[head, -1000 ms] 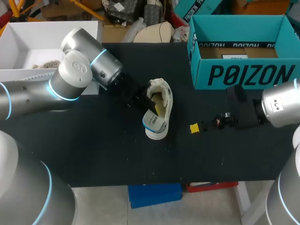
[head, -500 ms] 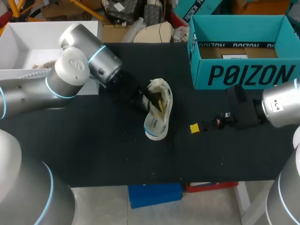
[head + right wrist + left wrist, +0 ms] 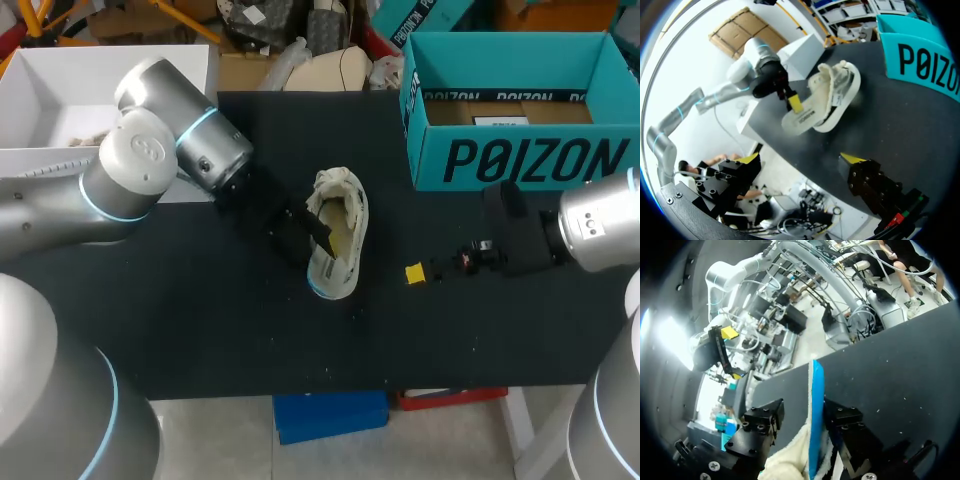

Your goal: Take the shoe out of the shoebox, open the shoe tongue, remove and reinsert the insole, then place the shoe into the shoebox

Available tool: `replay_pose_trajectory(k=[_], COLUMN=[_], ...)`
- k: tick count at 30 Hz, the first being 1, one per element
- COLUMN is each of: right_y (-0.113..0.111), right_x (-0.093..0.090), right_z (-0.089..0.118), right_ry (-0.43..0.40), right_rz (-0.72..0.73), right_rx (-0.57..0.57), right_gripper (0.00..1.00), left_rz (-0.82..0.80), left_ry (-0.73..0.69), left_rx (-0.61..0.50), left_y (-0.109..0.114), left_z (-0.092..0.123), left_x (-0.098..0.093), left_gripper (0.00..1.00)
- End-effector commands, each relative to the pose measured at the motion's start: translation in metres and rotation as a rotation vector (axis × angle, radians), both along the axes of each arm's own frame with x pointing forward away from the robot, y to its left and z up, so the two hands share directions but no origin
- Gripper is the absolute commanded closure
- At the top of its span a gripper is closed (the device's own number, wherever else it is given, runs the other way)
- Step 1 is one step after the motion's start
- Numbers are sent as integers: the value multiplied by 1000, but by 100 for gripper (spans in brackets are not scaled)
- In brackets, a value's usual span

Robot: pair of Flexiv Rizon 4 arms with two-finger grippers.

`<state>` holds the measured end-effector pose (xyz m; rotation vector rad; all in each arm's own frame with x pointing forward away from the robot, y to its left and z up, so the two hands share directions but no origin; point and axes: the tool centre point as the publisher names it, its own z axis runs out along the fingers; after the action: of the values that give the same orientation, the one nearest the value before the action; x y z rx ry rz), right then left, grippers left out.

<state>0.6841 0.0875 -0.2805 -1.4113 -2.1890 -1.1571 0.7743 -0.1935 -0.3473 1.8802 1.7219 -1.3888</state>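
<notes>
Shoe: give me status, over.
Left gripper at insole, grip unclear; right gripper open, empty, clear of shoe. Shoe on table, out of box, insole partly out. Left arm between shoe and white box.
</notes>
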Motion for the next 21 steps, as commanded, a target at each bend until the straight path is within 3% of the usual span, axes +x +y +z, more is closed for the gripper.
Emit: replay_pose_trajectory(k=[1, 2, 3, 11, 21], right_y=[1, 1, 1, 1, 1], right_x=[0, 0, 0, 0, 0], right_z=[0, 0, 0, 0, 0], right_ry=[2, 2, 2, 2, 2], right_rz=[-1, -1, -1, -1, -1], right_rx=[-2, -2, -2, -2, -2], right_gripper=[0, 0, 0, 0, 0], left_rz=[1, -4, -22, -20, 13], left_ry=[-3, -2, 0, 24, 0], left_rx=[3, 5, 4, -29, -46], left_y=[6, 6, 7, 3, -1], left_z=[4, 4, 3, -6, -14], left_x=[-7, -8, -9, -8, 20], left_gripper=[68, 76, 100, 100, 100])
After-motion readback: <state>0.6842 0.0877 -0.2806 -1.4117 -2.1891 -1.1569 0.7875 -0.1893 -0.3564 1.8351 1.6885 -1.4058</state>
